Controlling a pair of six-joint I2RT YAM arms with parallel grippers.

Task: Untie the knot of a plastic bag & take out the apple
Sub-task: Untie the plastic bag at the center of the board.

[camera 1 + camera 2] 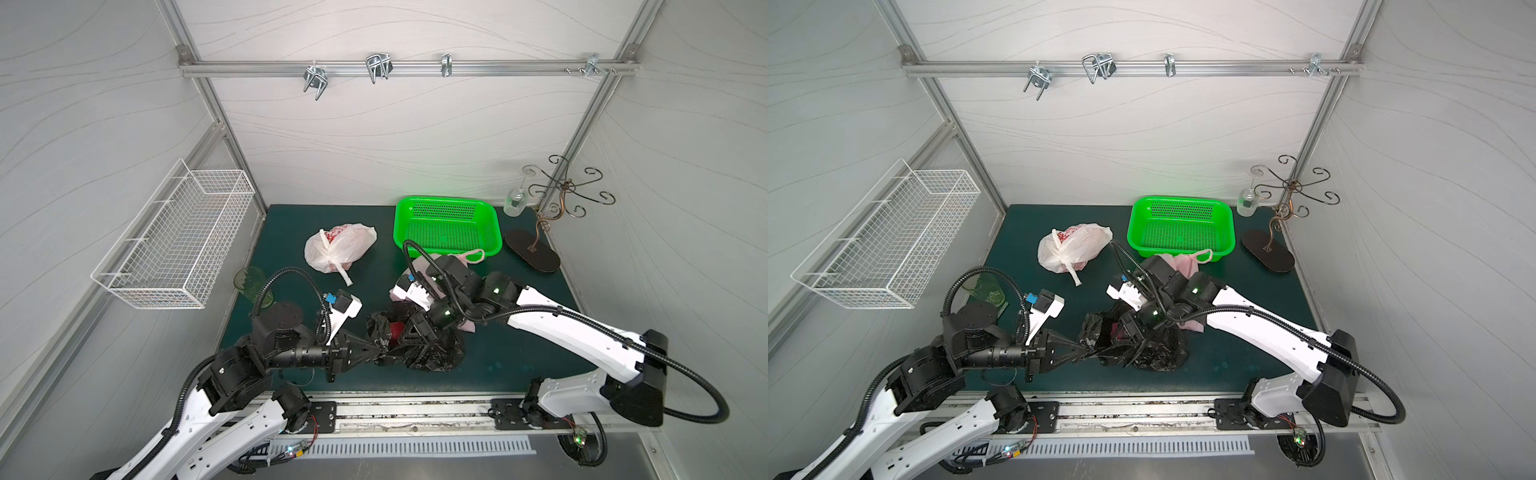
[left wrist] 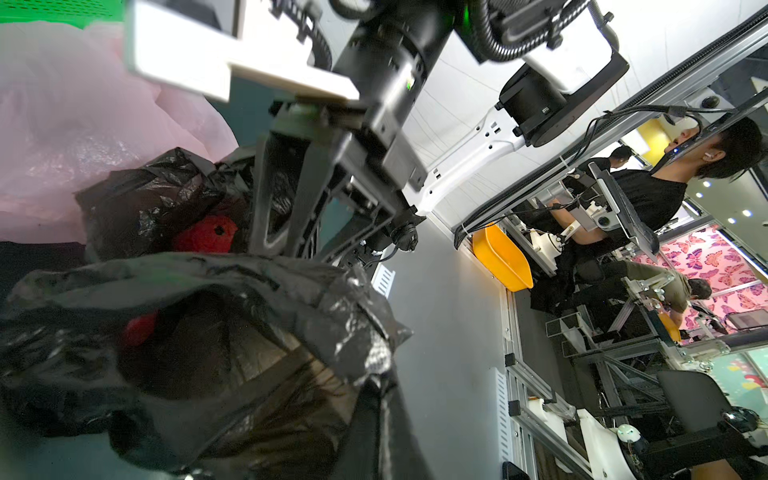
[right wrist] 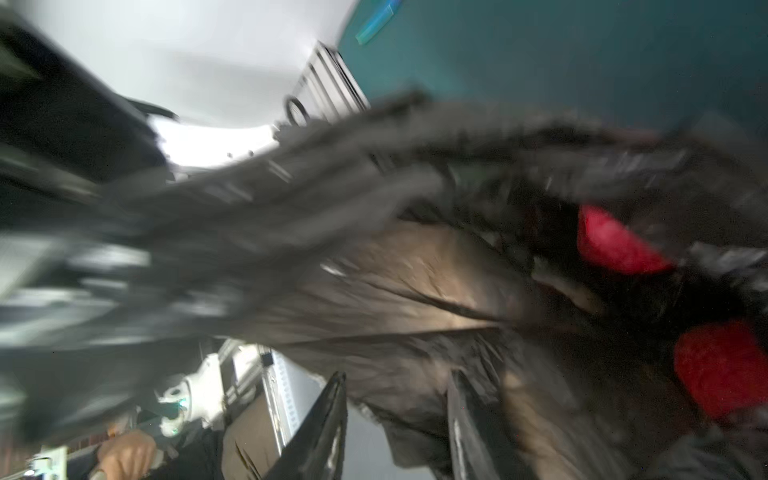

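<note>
A crumpled black plastic bag (image 1: 434,353) (image 1: 1154,353) lies at the front middle of the green mat. Its mouth gapes open, and no knot on it is in view. The red apple (image 1: 397,329) (image 2: 205,235) (image 3: 615,245) sits inside the opening. My left gripper (image 1: 377,352) (image 1: 1084,351) (image 2: 376,386) comes in from the left and is shut on the bag's rim. My right gripper (image 1: 411,347) (image 1: 1133,338) (image 3: 399,378) reaches down into the mouth beside the apple. Its jaws are apart, with black film draped over them. The right wrist view is blurred.
A white bag (image 1: 338,249) tied at its neck lies behind. A pink bag (image 1: 469,257) lies under the right arm. A green basket (image 1: 449,226), a hook stand (image 1: 557,195) and a bottle (image 1: 515,201) stand at the back right. A green cup (image 1: 251,284) stands left, below a wire basket (image 1: 174,237).
</note>
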